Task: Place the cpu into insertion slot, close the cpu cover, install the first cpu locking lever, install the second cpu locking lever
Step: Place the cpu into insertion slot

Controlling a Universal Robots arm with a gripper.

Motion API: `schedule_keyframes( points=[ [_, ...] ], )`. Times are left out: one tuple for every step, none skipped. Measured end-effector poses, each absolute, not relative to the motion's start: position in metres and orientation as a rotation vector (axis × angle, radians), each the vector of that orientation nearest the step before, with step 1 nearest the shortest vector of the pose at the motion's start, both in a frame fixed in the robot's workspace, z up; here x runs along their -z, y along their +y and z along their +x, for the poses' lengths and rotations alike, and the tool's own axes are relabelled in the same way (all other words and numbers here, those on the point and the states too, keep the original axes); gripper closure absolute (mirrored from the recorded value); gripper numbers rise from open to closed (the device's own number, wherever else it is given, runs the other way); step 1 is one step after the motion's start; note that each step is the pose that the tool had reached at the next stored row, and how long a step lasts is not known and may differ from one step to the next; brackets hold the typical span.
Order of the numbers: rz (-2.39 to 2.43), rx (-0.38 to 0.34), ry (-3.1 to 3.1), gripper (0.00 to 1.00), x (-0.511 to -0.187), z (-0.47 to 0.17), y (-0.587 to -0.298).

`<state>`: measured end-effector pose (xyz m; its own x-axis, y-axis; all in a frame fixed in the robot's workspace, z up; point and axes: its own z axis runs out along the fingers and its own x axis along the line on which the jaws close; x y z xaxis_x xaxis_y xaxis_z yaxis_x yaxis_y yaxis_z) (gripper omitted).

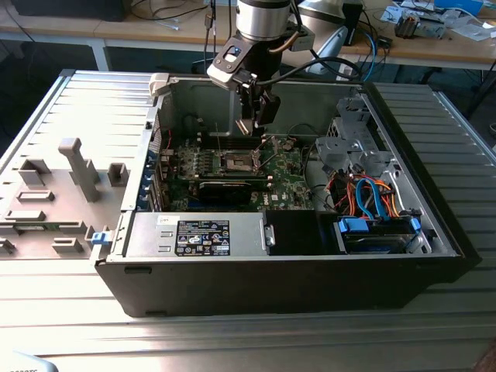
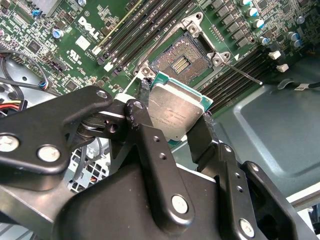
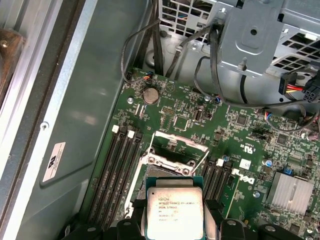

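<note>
in the exterior view, one open computer case (image 1: pixel 271 273) is lying on a ribbed metal table (image 1: pixel 77 101). it is holding one green motherboard (image 1: pixel 288 177), one long grey power supply (image 1: pixel 201 232) along its near wall, and a bundle of blue and orange cables (image 1: pixel 372 198) towards the exterior view's right. the gripper (image 1: pixel 252 128) is hanging inside the case above the insertion slot (image 1: pixel 236 161), with open room around it up to the case walls.

in the second wrist view, the two black fingers (image 2: pixel 150 145) are clamping the cpu (image 2: pixel 175 112) by opposite edges. the chip is sitting tilted and apart from the slot, whose dark centre is lying bare. one thin lever (image 2: pixel 242 72) is sticking out beside the slot.

in the first wrist view, the cpu cover (image 3: pixel 180 138) is standing raised at the slot's far edge. two banks of memory slots (image 3: pixel 122 170) are flanking the socket, and one coin battery (image 3: pixel 150 95) is sitting near the board's edge.
</note>
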<state>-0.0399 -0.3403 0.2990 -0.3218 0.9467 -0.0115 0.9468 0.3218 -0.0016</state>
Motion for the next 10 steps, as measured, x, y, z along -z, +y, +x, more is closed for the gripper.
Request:
schedule_keyframes(
  points=[
    [1.825, 0.013, 2.546, 0.46, -0.2989, -0.0399, -0.3403],
    [1.826, 0.013, 2.546, 0.46, -0.2989, -0.0399, -0.3403],
    [1.827, 0.013, 2.545, 0.46, -0.2989, -0.0399, -0.3403],
    [1.828, 0.013, 2.545, 0.46, -0.2989, -0.0399, -0.3403],
    [1.829, 0.013, 2.544, 0.46, -0.2989, -0.0399, -0.3403],
    [1.829, 0.013, 2.543, 0.46, -0.2988, -0.0399, -0.3403],
    [1.831, 0.013, 2.543, 0.46, -0.2988, -0.0399, -0.3403],
    [1.831, 0.013, 2.542, 0.46, -0.2988, -0.0399, -0.3403],
    [1.832, 0.013, 2.541, 0.46, -0.2987, -0.0399, -0.3403],
    [1.833, 0.013, 2.541, 0.46, -0.2987, -0.0399, -0.3403]
  ],
)
